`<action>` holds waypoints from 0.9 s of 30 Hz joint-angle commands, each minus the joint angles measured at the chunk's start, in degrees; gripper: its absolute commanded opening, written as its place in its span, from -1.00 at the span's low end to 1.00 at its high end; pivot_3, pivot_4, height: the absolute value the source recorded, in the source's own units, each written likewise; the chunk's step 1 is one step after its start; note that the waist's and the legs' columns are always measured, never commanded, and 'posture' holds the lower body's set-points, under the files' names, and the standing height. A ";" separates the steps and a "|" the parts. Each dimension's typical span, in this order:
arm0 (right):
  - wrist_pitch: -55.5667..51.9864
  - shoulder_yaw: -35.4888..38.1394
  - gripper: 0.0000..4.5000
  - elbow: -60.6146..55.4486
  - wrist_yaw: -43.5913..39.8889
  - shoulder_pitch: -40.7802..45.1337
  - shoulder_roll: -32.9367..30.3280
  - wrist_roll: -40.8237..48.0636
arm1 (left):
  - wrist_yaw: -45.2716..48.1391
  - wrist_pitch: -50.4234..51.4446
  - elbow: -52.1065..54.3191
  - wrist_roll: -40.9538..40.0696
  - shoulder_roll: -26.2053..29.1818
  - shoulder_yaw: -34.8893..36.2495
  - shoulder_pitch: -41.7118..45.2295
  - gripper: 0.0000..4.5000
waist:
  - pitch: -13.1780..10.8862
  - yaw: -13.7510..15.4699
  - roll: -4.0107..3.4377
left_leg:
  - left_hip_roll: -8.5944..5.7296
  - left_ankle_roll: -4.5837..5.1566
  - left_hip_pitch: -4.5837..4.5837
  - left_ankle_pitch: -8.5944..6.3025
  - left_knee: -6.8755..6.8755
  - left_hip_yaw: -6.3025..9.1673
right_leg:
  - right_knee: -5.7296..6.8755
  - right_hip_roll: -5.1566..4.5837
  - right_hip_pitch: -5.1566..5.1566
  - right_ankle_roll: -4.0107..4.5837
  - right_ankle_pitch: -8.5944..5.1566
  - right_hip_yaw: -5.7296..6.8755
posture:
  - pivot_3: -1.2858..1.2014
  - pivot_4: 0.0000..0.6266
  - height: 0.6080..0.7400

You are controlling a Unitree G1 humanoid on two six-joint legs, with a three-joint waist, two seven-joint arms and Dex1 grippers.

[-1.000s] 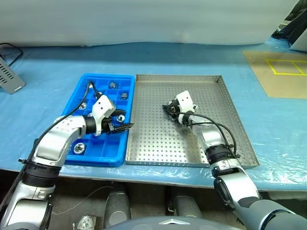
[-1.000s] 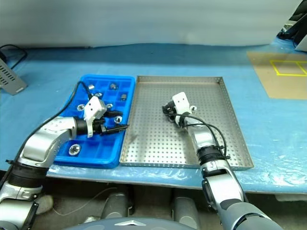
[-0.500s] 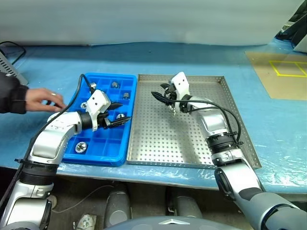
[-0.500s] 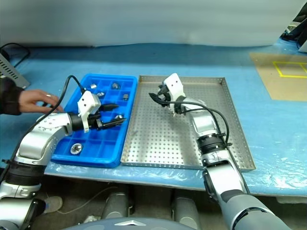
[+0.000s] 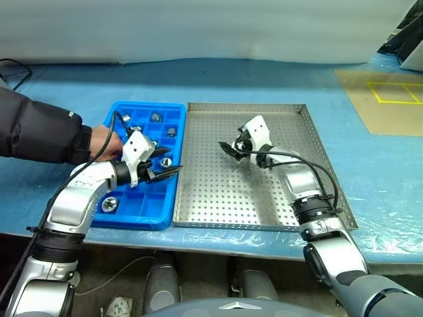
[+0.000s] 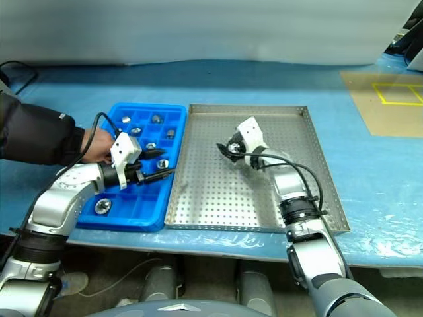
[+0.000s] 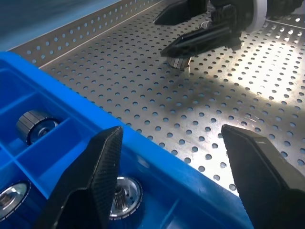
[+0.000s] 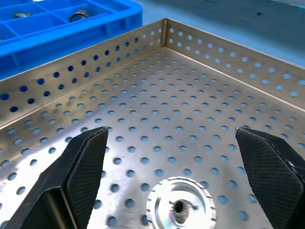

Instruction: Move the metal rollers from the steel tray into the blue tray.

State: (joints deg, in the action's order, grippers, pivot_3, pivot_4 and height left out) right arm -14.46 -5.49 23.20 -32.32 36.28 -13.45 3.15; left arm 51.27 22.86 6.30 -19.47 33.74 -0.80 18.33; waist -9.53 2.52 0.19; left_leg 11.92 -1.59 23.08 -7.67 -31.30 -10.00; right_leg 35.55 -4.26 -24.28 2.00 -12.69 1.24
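The steel tray (image 5: 218, 198) fills the middle of the table, with the blue tray (image 5: 125, 214) touching its rim at nine o'clock. A person's hand (image 5: 106, 140) reaches into the blue tray from nine o'clock. The right gripper (image 5: 232, 149) hovers low over the steel tray's centre, fingers (image 8: 78, 164) spread wide and holding nothing; one metal roller (image 8: 180, 203) lies flat on the perforated floor between them. The left gripper (image 5: 165, 173) hangs over the blue tray's three o'clock edge, fingers (image 7: 102, 164) apart and empty.

The step looks like a pick of that roller. It probably goes best if the right gripper drops straight down, centred, and closes across the roller's round side.

The right wrist view shows the roller's centre hole and bare floor around it. The left wrist view shows rollers (image 7: 121, 198) already seated in compartments, and the right gripper poised over its target.
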 commanded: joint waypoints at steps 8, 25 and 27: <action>3.34 1.55 0.99 7.60 4.55 0.47 -0.25 -1.69 | -1.81 -0.94 0.43 0.65 -1.34 0.07 1.50 0.55 | 0.00 0.13 0.00 | -0.01 0.00 0.02 0.00 -0.01 0.00 | -0.01 -0.01 0.01 0.00 0.00 0.01 | 0.00 -0.52 1.00; 5.67 -0.09 0.26 8.54 3.40 -1.03 0.41 -2.57 | -6.79 1.02 2.30 1.60 -3.82 -1.56 1.78 0.55 | 0.00 -0.04 0.00 | 0.00 0.02 -0.01 -0.01 -0.04 0.00 | 0.01 -0.01 0.02 0.00 0.00 0.00 | -0.01 -0.52 1.00; 5.40 0.04 0.04 9.19 4.48 -0.81 0.25 -3.18 | -7.01 1.07 2.43 1.62 -3.87 -1.44 1.68 0.55 | 0.00 -0.01 0.00 | 0.01 0.02 -0.02 -0.01 -0.04 0.00 | 0.03 -0.01 0.02 0.00 0.00 0.00 | -0.01 -0.52 1.00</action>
State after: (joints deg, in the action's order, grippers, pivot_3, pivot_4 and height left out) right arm -8.72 -5.75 32.92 -28.82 35.80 -12.97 0.41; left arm 44.67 24.25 6.61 -17.75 29.79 -2.86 19.57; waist -9.52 2.51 0.20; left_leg 11.92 -1.57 23.06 -7.68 -31.35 -10.00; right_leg 35.58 -4.27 -24.26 2.00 -12.69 1.24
